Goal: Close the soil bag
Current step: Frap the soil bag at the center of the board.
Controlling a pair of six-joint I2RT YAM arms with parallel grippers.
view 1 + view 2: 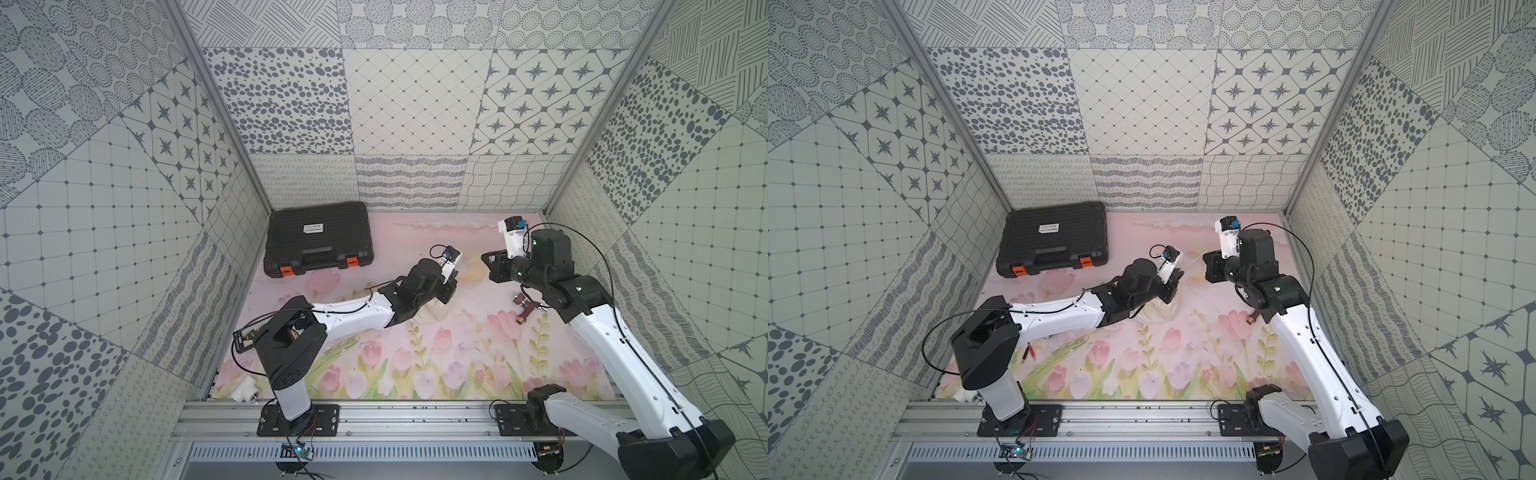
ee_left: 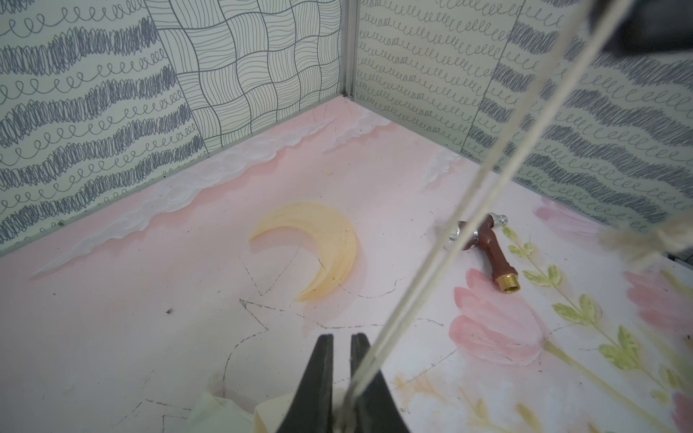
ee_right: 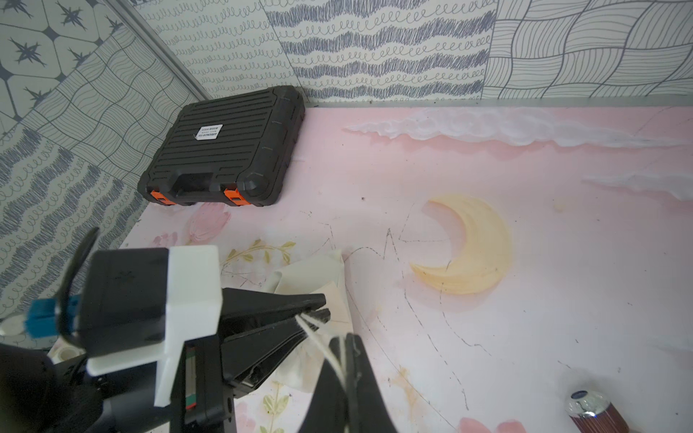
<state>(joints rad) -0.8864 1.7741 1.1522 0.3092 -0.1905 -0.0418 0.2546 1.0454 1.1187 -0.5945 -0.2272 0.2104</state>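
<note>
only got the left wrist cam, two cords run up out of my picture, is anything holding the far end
observer: yes, the right gripper is shut on the cords, and they run taut across to it.
operator: where's the bag, i just see a scrap of cloth at the edge
observer: the bag sits right under the left gripper, mostly hidden by that arm in both top views.
operator: anything else out of my picture
observer: a black case lies flat in the far corner on the left arm's side, apart from the bag.
</note>
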